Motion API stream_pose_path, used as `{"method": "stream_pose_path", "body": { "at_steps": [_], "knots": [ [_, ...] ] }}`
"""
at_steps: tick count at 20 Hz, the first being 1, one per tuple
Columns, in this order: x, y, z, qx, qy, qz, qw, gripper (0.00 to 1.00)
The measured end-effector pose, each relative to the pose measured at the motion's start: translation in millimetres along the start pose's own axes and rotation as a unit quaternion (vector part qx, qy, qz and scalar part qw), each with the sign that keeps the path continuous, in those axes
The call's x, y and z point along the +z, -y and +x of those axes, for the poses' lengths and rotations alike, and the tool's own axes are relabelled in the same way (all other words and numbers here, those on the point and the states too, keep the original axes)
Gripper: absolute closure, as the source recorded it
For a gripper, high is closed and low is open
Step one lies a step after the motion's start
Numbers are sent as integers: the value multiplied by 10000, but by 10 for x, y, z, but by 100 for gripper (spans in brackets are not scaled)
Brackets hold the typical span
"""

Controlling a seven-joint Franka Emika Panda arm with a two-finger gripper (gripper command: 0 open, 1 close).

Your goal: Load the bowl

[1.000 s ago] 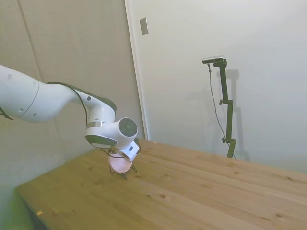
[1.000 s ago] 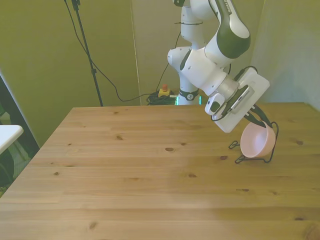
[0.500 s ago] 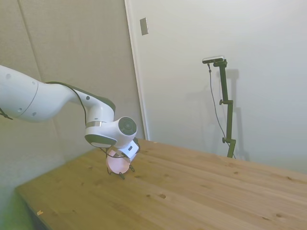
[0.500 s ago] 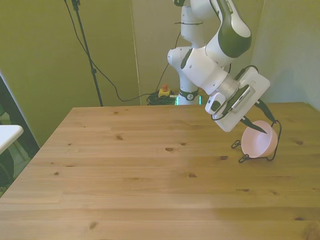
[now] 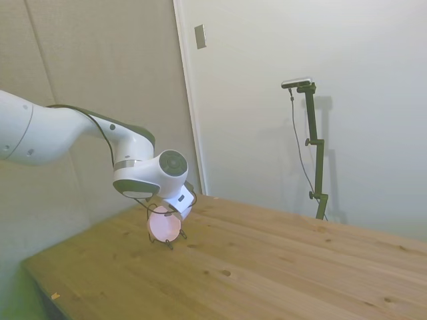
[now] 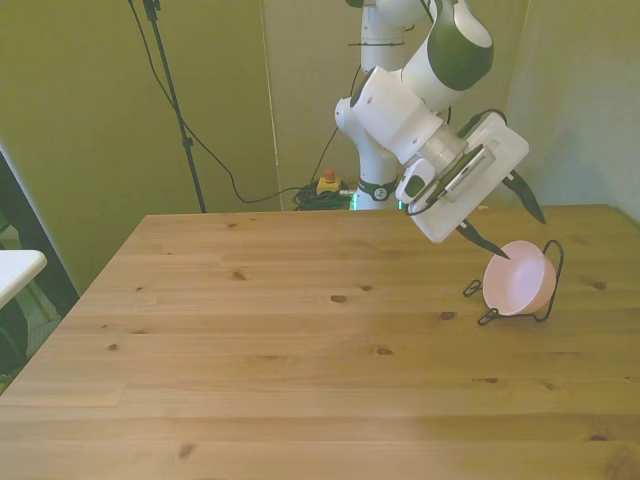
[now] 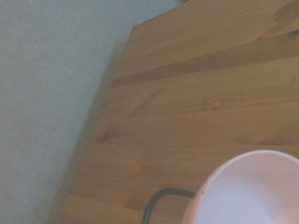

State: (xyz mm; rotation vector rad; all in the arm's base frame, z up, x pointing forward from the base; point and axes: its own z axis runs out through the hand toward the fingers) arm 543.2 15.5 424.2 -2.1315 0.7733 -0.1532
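Bowl (image 6: 517, 284) seated tilted on edge in dark wire rack (image 6: 548, 290), near front view's right side of wooden surface (image 6: 300, 350); opening faces front view's left. Hand (image 6: 505, 218) up and to front view's left of bowl; fingers spread, holding nothing. 1 fingertip (image 6: 493, 247) just beside bowl rim; contact unclear.

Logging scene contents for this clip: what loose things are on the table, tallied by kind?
Pink bowl: 1, sitting tilted in the rack
Dark wire rack: 1
Total: 2, both near the table edge at the front view's right. The gripper is open above the bowl, holding nothing.
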Motion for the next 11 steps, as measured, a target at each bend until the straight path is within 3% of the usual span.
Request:
{"method": "stream_pose_path", "body": {
  "at_steps": [5,11],
  "knots": [
    [-506,92,-26,275,-679,-747,9945,0],
    [-989,-136,-5,689,-1467,-2035,9656,0]
  ]
}}
